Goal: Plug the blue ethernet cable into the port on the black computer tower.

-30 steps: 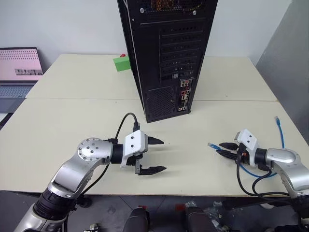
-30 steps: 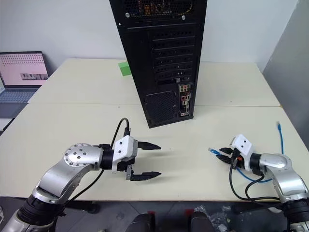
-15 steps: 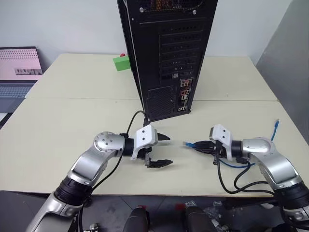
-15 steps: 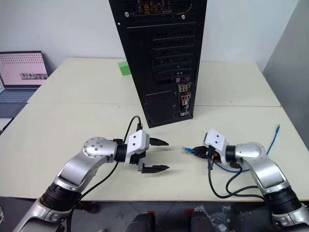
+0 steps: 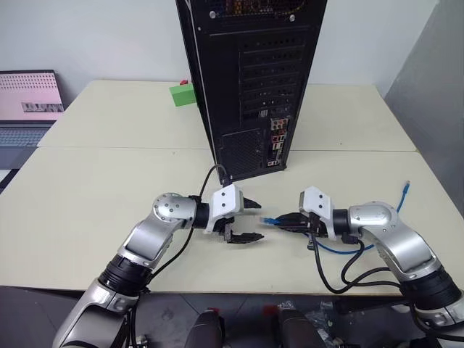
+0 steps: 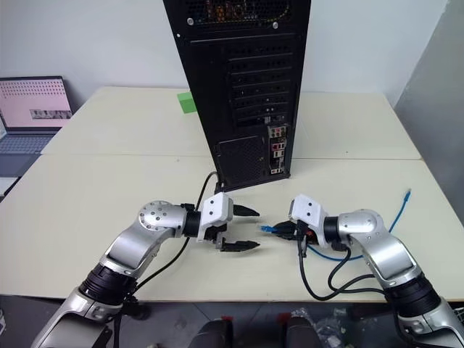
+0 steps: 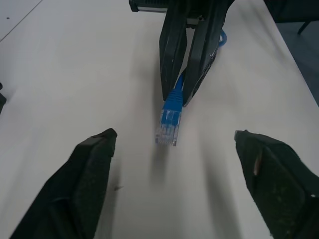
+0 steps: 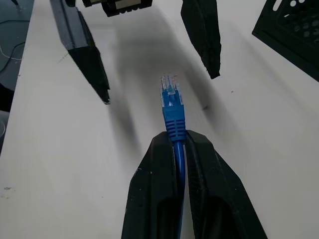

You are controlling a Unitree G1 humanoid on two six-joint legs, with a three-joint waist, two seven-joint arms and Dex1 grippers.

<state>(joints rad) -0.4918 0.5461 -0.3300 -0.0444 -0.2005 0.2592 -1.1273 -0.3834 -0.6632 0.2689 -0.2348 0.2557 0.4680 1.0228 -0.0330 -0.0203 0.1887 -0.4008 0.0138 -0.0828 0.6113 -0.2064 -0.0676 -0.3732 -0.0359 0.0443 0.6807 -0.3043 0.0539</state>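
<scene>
right gripper (image 8: 175, 144) is clamped on the blue ethernet cable (image 8: 172, 112) just behind its plug, which juts toward the left gripper (image 5: 250, 219), whose jaws stand apart and empty. close your left fingers squarely on the plug body before releasing, then carry it to the black computer tower (image 5: 250, 80) beyond.

The left gripper (image 7: 174, 164) has its jaws spread wide over the pale worktop (image 7: 75, 64). Facing it, the right gripper (image 7: 185, 97) pinches the blue ethernet cable (image 7: 169, 117) just behind the plug, which points between those jaws.
</scene>
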